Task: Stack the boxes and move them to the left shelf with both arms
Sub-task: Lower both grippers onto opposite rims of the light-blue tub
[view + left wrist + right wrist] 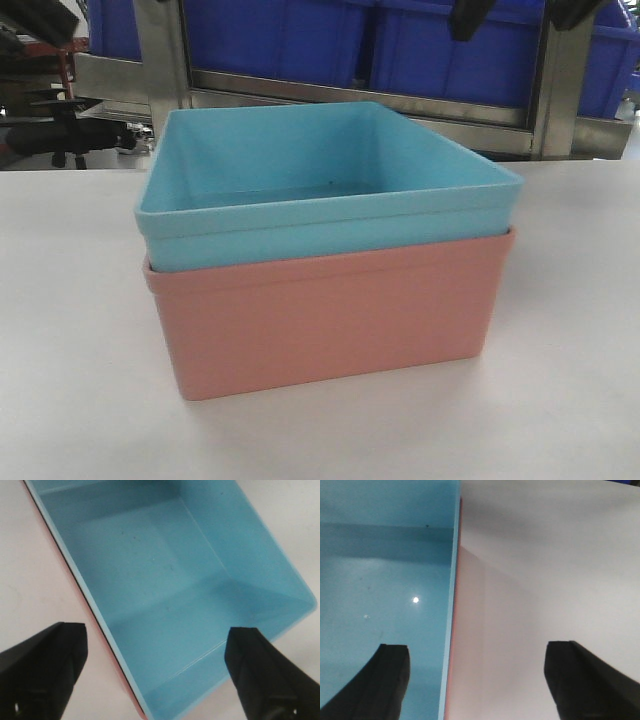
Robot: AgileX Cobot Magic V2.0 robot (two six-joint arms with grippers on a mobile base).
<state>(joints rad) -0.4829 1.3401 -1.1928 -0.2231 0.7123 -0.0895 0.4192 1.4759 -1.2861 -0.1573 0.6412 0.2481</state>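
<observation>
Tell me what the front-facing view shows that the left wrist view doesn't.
Only front-facing: the whole front wall of the pink bin, and dark blue crates behind a steel frame. Only left wrist: a close view of the left end effector, fingers spread open above the bare floor of the blue bin. Both: the blue bin nested in the pink bin on the white table.

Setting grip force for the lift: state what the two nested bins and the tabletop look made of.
Blue bin: likely moulded plastic, smooth, slightly glossy; its floor mirrors a light spot in the right wrist view. Pink bin: seemingly the same plastic, even colour, moulded rim band, duller outside. Tabletop: pale, smooth, matte, perhaps laminate; cannot tell for sure.
</observation>
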